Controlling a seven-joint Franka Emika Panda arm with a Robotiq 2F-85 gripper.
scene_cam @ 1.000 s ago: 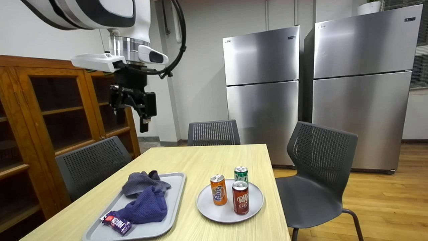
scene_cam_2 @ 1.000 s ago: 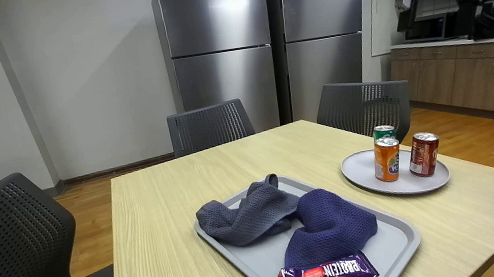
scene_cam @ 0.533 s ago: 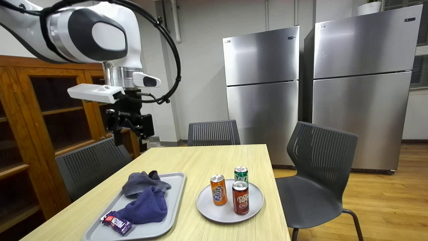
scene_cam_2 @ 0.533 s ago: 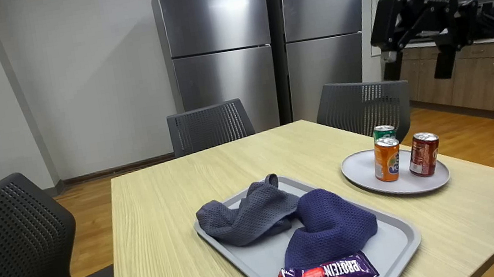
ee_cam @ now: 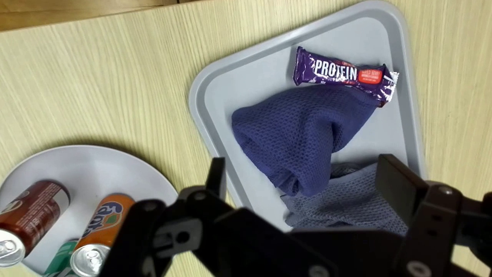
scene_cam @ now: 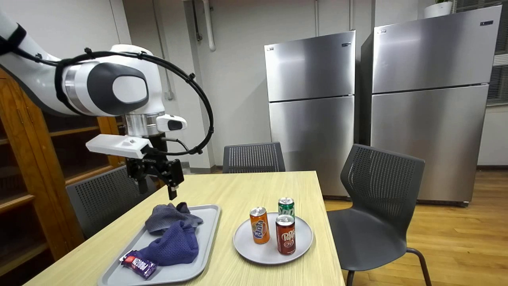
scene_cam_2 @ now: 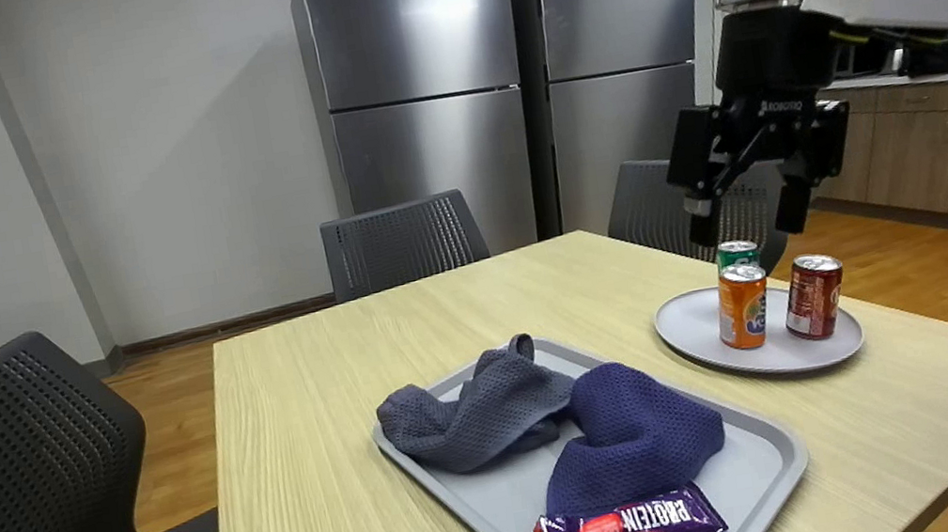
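My gripper [ee_cam: 305,173] hangs open above the grey tray [ee_cam: 246,65], nothing between its fingers. In the wrist view a grey cloth [ee_cam: 346,200] lies beneath the jaws, partly hidden by the gripper. Just beyond it is a crumpled navy cloth [ee_cam: 296,134], with a purple protein bar [ee_cam: 340,73] against its far side. An exterior view has the gripper [scene_cam: 157,190] well above the grey cloth [scene_cam: 168,217], touching nothing. Seen from elsewhere, the gripper [scene_cam_2: 748,220] appears in front of a chair, and the navy cloth [scene_cam_2: 629,432] and bar [scene_cam_2: 634,526] rest on the tray.
Beside the tray stands a round grey plate [scene_cam: 246,248] with an orange Fanta can [scene_cam: 259,226], a dark red Dr Pepper can [scene_cam: 285,236] and a green can [scene_cam: 286,207], all upright. Chairs [scene_cam: 254,157] surround the wooden table [scene_cam: 238,186]. A wooden cabinet [scene_cam: 24,159] is behind the arm.
The arm has come down a long way, with the gripper still well above the tray; in an exterior view it also shifted left. Its jaws stayed open. Cloths, bar and cans have not moved.
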